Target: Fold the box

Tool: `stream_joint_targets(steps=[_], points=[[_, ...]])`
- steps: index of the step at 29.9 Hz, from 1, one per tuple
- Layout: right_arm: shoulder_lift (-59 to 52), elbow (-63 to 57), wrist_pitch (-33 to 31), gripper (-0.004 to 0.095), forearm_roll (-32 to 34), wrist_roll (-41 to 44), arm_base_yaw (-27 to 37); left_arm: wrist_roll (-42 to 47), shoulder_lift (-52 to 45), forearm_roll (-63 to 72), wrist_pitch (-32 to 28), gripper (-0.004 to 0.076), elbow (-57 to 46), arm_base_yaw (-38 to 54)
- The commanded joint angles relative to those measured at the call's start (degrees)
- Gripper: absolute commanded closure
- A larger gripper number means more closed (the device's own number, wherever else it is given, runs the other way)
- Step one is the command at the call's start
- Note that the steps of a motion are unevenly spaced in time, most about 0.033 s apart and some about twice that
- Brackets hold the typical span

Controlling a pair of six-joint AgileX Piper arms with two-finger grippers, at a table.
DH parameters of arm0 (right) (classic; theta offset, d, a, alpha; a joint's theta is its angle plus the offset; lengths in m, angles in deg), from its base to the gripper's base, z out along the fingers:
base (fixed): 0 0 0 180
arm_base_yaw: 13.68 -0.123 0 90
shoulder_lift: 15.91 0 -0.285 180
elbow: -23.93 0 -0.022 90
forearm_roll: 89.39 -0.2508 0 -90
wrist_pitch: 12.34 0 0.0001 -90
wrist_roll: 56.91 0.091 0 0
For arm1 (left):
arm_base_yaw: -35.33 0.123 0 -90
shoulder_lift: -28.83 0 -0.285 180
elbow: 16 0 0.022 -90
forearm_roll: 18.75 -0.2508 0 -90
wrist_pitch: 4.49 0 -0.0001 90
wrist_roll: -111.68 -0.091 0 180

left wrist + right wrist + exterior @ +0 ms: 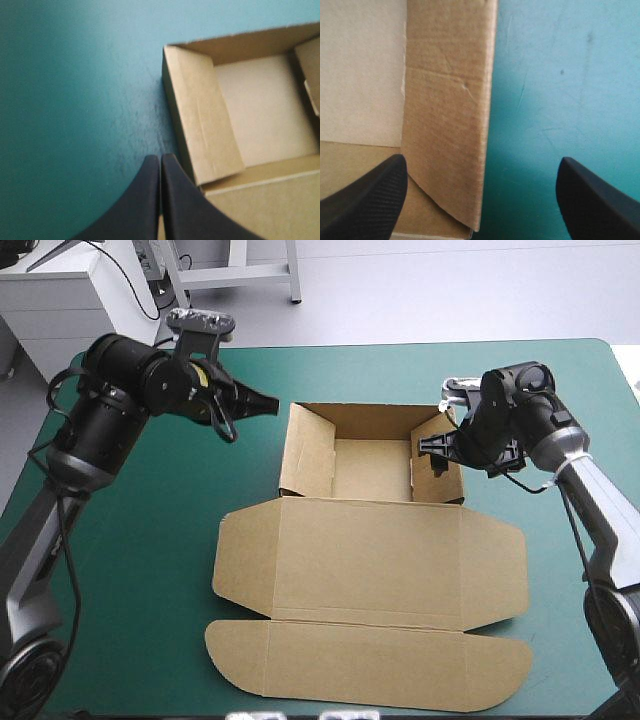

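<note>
At table [130, 570] centre: box [370, 468], walls up, lid [370, 560] flat nearside.
L gripper [268, 402]: closed, empty, just outside left wall [202, 115].
R gripper [440, 452]: wide apart astride right wall [447, 125], empty; tips part-hidden from above.

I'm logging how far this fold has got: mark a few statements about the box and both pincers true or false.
1. The left pincer is shut. True.
2. The right pincer is shut on the box. False: it is open, astride the right wall.
3. The lid lies flat. True.
4. The left pincer is inside the box. False: it is outside the left wall, over the teal-green cover.
</note>
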Motion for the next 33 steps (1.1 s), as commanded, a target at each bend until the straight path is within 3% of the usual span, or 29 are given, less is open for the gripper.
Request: stream_joint_targets(steps=[1, 8, 12, 15, 21, 25, 31, 33], points=[[-2.8, -2.6, 3.8, 0.0167, 0.1, 0.1, 0.0, -0.6, -8.2, -0.3, 2.0, 0.0732, -8.6, -0.4], [-2.5, -7.1, 8.4, 0.0169, -1.9, -1.4, 0.0, 1.3, -20.5, -0.2, -2.5, 0.0732, -29.1, -0.4], [-1.5, -7.1, 8.5, 0.0280, -2.1, -1.6, 0.0, 1.6, -27.5, 0.9, -4.4, 0.0732, -37.7, -0.4], [-0.7, -7.1, 8.5, 0.0454, -2.1, -1.6, 0.0, 1.6, -32.7, 1.4, -6.4, 0.0732, -43.4, -0.4], [1.2, -7.1, 7.9, 0.0926, -5.1, -4.0, 0.0, 1.5, -43.8, 1.5, -13.1, 0.0732, -55.6, -0.4], [1.3, -6.1, 8.1, 0.0926, -5.7, -6.0, 0.0, 1.5, -50.4, 1.9, -16.2, 0.0732, -63.2, -0.4], [-1.4, 7.9, -0.9, 0.0928, -5.7, -9.9, 4.1, 1.5, -58.0, 1.7, -17.1, 0.0732, -69.1, -0.4], [-3.4, 12.6, -0.9, 0.0926, -5.5, -10.1, 6.8, 1.5, -59.8, 1.5, -17.1, 0.0732, -70.2, -0.4]])
